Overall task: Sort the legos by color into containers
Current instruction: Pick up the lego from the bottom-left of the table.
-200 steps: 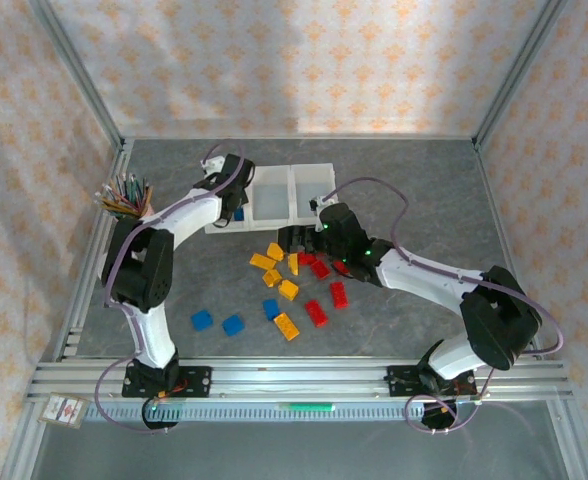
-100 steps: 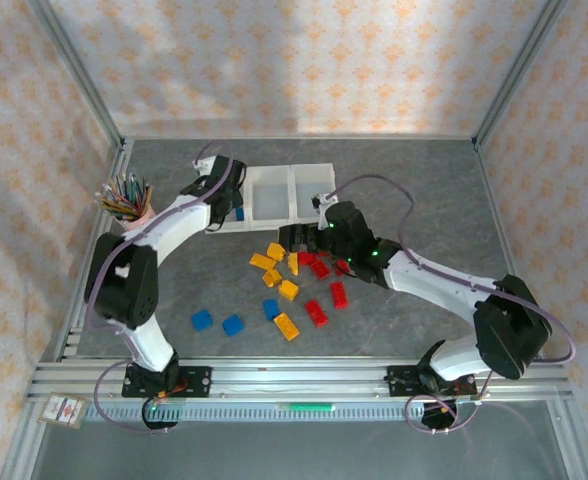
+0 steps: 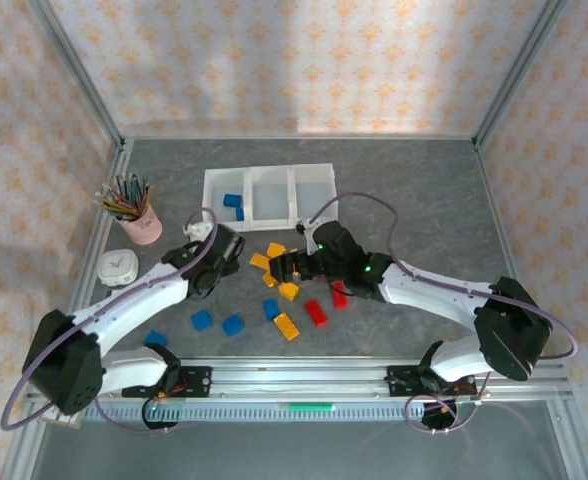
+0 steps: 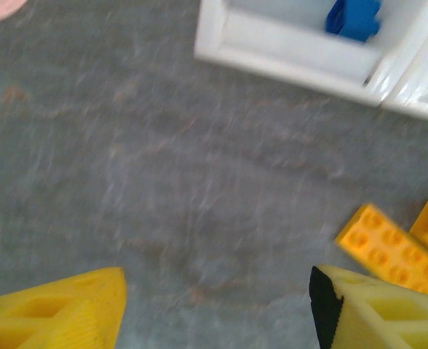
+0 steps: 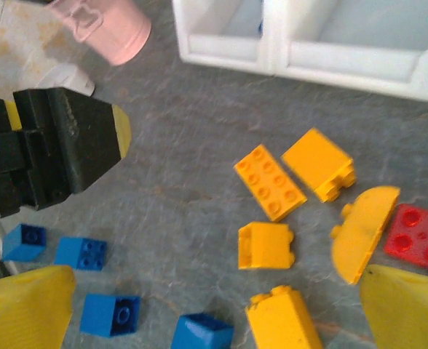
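Observation:
The containers [image 3: 266,173] stand in a row at the back of the table, with blue legos [image 3: 233,205] in the left bin [image 4: 287,43]. Yellow legos [image 3: 275,250], red legos [image 3: 316,313] and blue legos [image 3: 233,325] lie loose mid-table. My left gripper [image 3: 228,253] hangs over bare table in front of the bins, open and empty [image 4: 218,291]. A yellow brick [image 4: 389,247] lies by its right finger. My right gripper [image 3: 283,268] stands open [image 5: 215,287] low over the pile. Yellow bricks [image 5: 266,246] and blue bricks [image 5: 203,334] lie between its fingers.
A pink cup of pencils [image 3: 142,222] and a small white round object [image 3: 118,267] stand at the left. One blue brick [image 3: 155,339] lies near the left arm's base. The left gripper's black body [image 5: 61,153] is close beside the right gripper.
My left arm has drawn back from the left bin toward the table's middle, its jaws opening, with blue bricks left in that bin. My right gripper has shifted slightly left over the yellow bricks.

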Tool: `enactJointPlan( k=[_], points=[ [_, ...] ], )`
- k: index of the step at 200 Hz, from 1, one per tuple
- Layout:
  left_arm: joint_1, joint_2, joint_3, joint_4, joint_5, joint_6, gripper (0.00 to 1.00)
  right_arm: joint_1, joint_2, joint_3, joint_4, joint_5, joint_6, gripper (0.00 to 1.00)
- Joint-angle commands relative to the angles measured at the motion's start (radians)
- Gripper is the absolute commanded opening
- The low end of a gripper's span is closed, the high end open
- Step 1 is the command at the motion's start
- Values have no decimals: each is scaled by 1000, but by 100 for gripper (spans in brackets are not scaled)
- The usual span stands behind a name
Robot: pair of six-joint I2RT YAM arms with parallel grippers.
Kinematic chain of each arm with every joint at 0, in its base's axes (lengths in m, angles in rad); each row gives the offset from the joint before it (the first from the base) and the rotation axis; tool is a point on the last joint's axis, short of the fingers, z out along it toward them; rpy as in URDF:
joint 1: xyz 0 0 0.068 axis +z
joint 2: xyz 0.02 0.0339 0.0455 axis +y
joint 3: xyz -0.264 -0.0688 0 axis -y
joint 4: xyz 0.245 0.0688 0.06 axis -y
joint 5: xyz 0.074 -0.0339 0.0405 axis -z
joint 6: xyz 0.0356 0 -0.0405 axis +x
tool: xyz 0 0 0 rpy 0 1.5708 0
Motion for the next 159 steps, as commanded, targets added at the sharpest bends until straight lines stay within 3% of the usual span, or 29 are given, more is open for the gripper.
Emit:
enactJointPlan(
  k=[1,53,98,159],
  points=[
    [-38,-65,-50,-174,-63,-168,73,29,12,-31,26,-18,-7,100],
    [-142,-97,-118,-290,-64,-385,85,71,30,-53,46,-1,14,100],
    [-201,-80,-172,-345,-72,-508,88,75,20,-67,51,0,19,100],
    [-218,-79,-254,-197,-13,-486,84,75,29,-69,60,3,22,100]
  ],
)
